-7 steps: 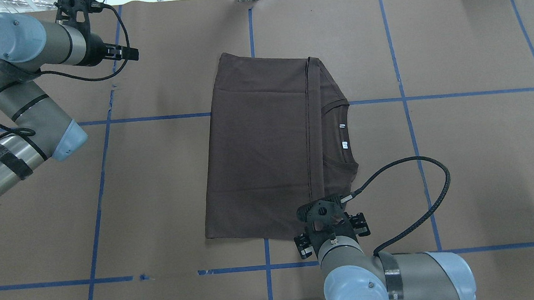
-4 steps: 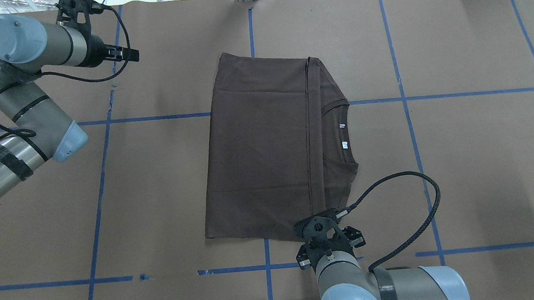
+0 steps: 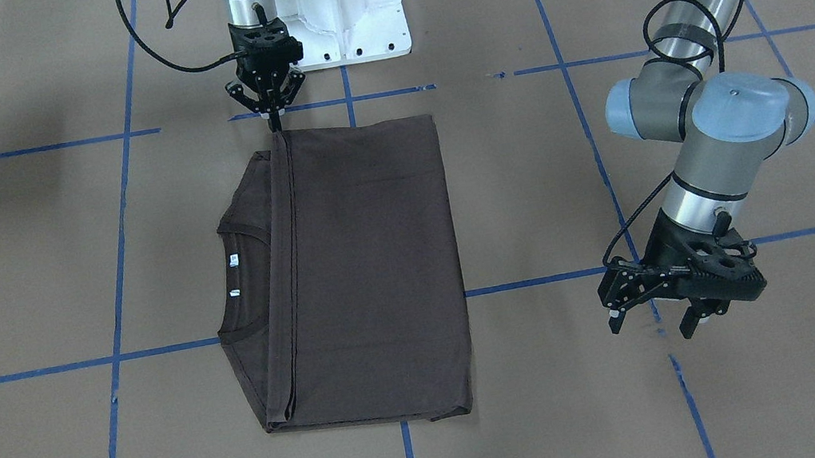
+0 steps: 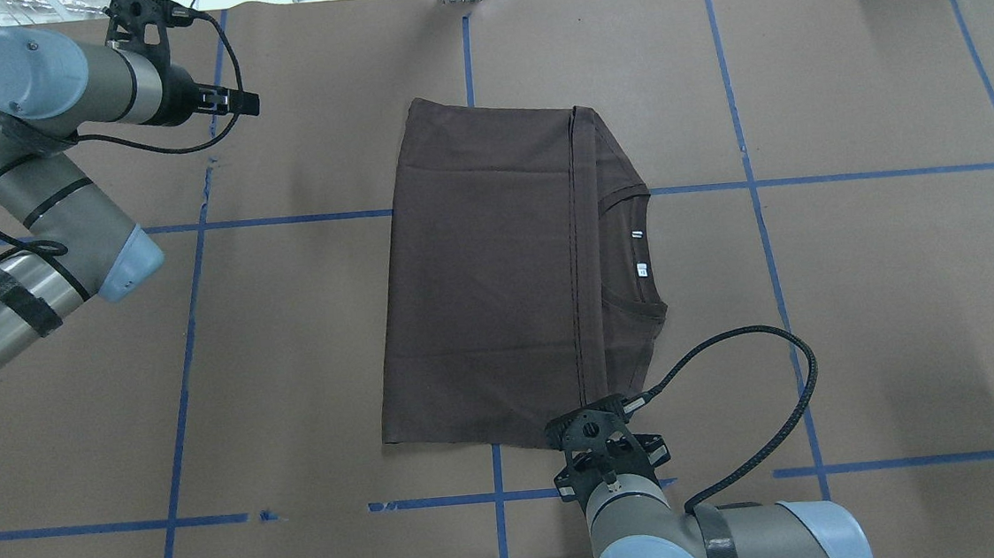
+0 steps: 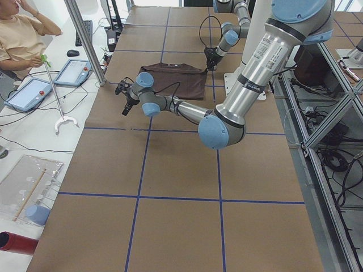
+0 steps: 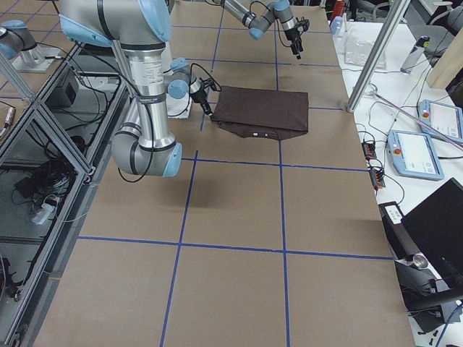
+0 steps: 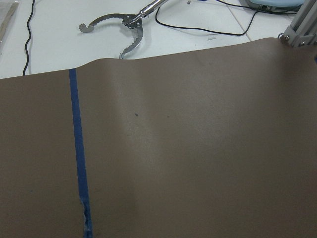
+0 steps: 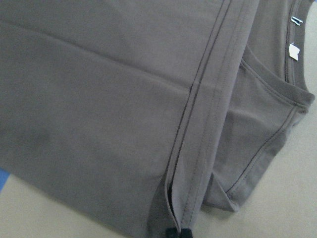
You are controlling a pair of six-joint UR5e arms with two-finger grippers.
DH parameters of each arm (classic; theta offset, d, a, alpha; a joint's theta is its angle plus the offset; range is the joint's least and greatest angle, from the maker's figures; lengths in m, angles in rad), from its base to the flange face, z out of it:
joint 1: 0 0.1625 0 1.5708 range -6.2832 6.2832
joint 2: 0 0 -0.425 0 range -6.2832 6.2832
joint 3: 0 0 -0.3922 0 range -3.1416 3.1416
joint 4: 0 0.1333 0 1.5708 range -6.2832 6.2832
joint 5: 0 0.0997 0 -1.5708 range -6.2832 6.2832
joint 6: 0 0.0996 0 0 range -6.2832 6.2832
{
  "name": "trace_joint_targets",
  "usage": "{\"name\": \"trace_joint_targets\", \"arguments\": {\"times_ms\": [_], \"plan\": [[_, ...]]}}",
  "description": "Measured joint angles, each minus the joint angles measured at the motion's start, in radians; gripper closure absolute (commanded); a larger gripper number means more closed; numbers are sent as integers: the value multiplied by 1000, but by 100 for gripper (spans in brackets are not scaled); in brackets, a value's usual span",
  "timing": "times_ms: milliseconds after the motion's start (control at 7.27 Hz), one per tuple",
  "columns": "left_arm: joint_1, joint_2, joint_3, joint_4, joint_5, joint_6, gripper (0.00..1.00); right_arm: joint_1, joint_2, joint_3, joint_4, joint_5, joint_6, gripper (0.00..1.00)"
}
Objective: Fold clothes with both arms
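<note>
The dark brown T-shirt (image 4: 487, 271) lies folded flat mid-table, also in the front view (image 3: 365, 268). Its hem band runs along the fold, and the collar with white tags (image 4: 641, 269) shows beside it. My right gripper (image 3: 274, 126) is at the shirt's edge nearest the robot base, its fingers drawn to a point on the hem's end. The right wrist view shows the hem reaching the black fingertips (image 8: 177, 233). My left gripper (image 3: 656, 323) is open and empty, above bare table well away from the shirt. It also shows in the overhead view (image 4: 245, 104).
Brown paper with blue tape lines (image 4: 191, 338) covers the table. The white robot base (image 3: 344, 20) stands behind the right gripper. A metal grabber tool (image 7: 124, 27) lies past the table's edge. An operator (image 5: 22, 34) sits by tablets at the far side.
My right gripper has drawn back toward the robot base, from over the shirt to its near edge. The shirt and the left arm have not moved.
</note>
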Motion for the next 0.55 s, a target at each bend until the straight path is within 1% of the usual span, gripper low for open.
{"name": "trace_joint_targets", "arguments": {"times_ms": [275,413,550], "plan": [[1,0,0,0,0,0,0,8,-22,20,4,2,38,100],[2,0,0,0,0,-1,0,9,-59,40,5,3,126,100],[3,0,1,0,1,-1,0,4,-94,58,5,3,232,94]]}}
